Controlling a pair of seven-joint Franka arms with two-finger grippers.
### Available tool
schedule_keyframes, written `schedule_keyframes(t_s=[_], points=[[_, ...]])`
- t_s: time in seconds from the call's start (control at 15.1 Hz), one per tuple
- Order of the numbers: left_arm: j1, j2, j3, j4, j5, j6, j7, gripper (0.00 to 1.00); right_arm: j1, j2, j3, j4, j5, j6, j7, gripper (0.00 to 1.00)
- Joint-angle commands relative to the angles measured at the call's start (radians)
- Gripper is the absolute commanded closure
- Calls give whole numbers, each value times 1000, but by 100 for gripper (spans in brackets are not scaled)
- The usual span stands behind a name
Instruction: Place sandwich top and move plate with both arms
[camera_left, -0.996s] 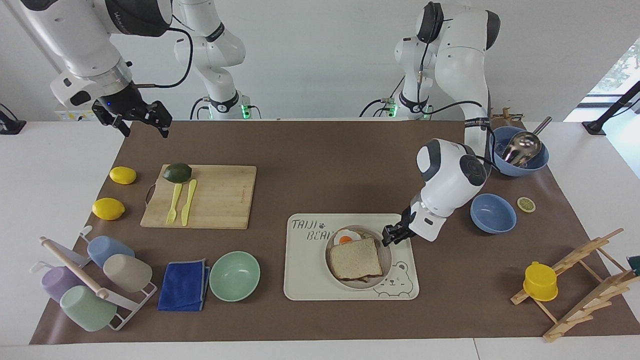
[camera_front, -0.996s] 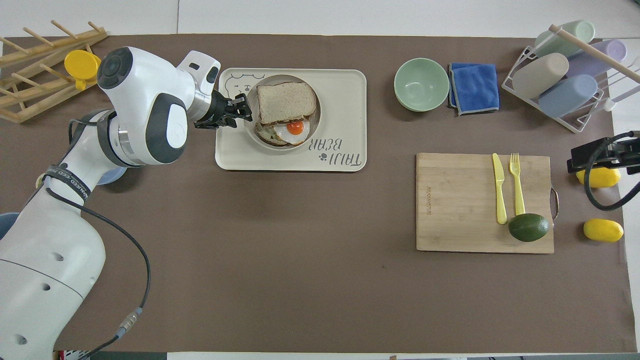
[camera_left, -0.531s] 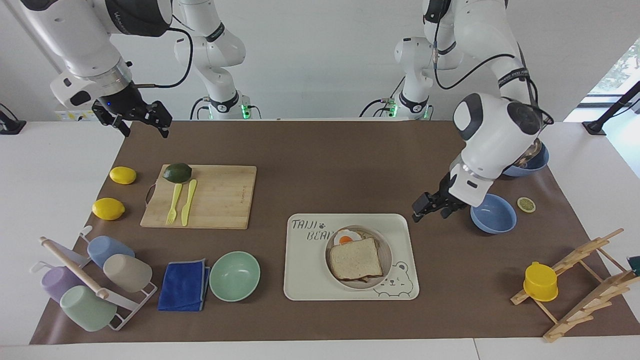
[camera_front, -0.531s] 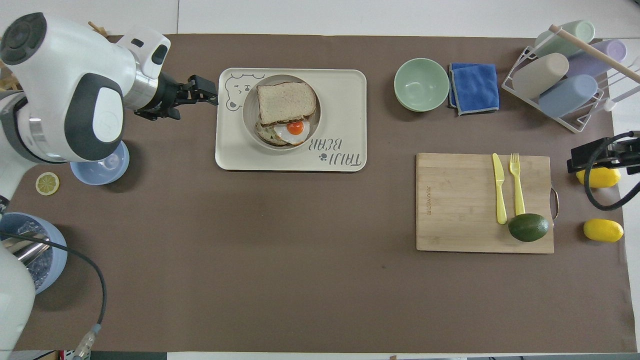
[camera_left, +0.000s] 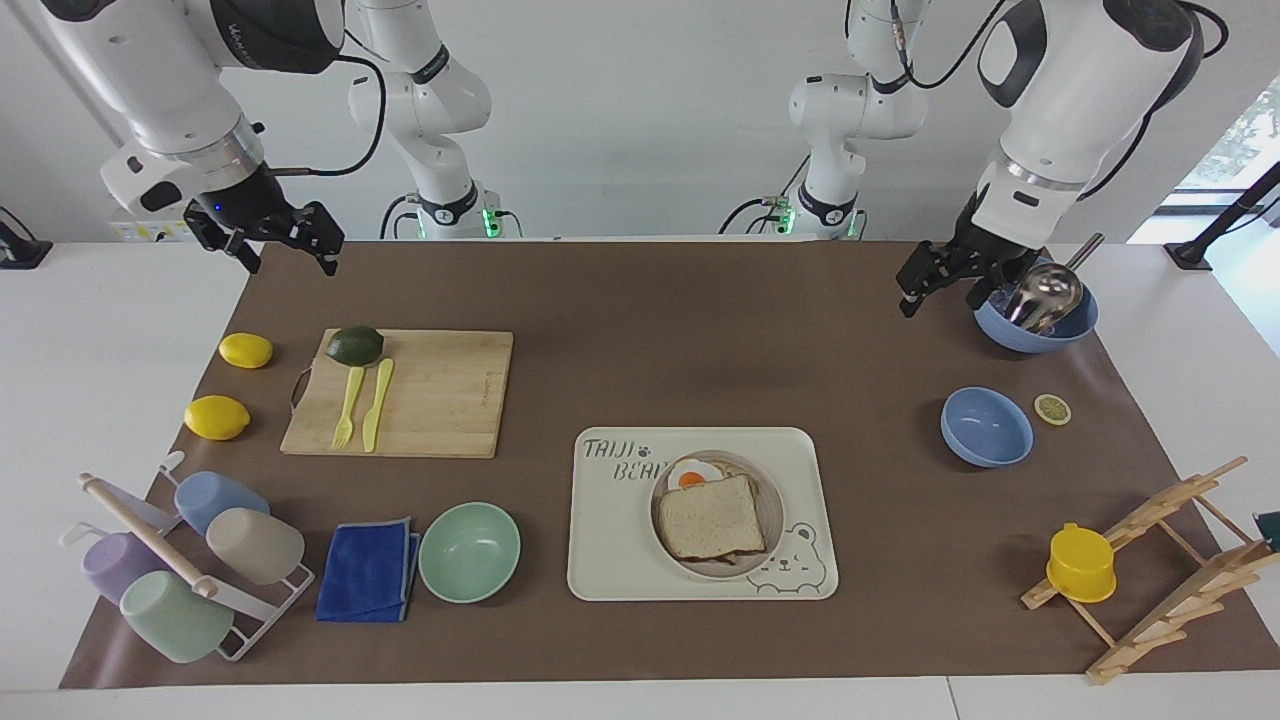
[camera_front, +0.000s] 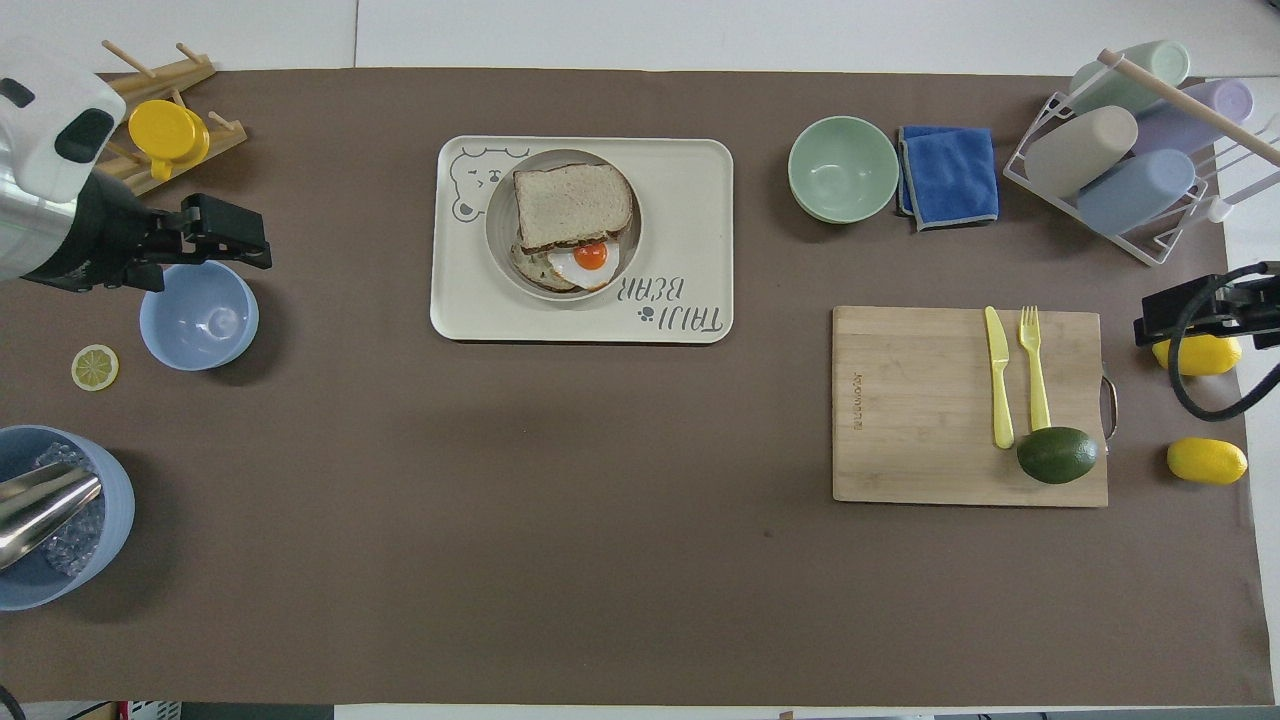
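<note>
Sandwich top (camera_left: 709, 517): flat on the egg slice (camera_left: 692, 473), on plate (camera_left: 768, 500), offset so yolk shows.
Plate: sits in bear tray (camera_left: 610, 560), mid tabletop.
Left gripper (camera_left: 928, 277): raised, over mat beside empty blue bowl; fingers apart, holds nothing, touches nothing.
Right gripper (camera_left: 290, 245): raised at right arm's end of tabletop, above lemon (camera_left: 246, 350); fingers apart, empty. Arm waits.

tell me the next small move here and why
Probably keep both grippers raised, clear of the plate. The sandwich top already lies on the egg sandwich, the plate sits on the bear tray, and the left gripper and right gripper hang raised, holding nothing.
</note>
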Motion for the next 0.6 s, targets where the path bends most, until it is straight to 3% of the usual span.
schedule_keyframes(t_s=[0.0,0.2,0.53], points=[[-6,-66,-11,-26,57,-126,26,0,-9,-6,6,-8,3,-3,15,0],[51,-85,-75,-38,54,-209,104,0,-9,-6,6,-8,3,-3,15,0],[132,-76,-152,-103,49,-108,103,0,-9,-6,6,-8,3,-3,15,0]])
